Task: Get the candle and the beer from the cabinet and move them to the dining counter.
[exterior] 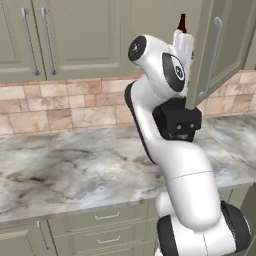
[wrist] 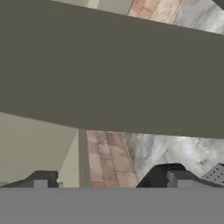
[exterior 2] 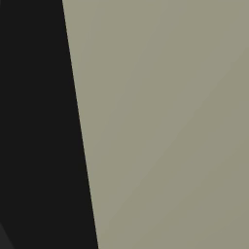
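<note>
The beer shows as a dark red-brown bottle neck inside the sage-green cabinet, whose right door stands swung open. My white hand is raised just below and in front of the bottle, beside the open door's silver bar handle. In the hand view my gripper is open, with nothing between its dark fingertips. A broad olive band of the cabinet crosses that view. The open door's panel stands close before the right base camera. The candle and the dining counter are out of view.
A marbled worktop with a tan stone-tile backsplash runs under the wall cabinets. Closed cabinet doors with bar handles are at the upper left. Drawer fronts sit below the worktop. Tiles and worktop show beneath the hand.
</note>
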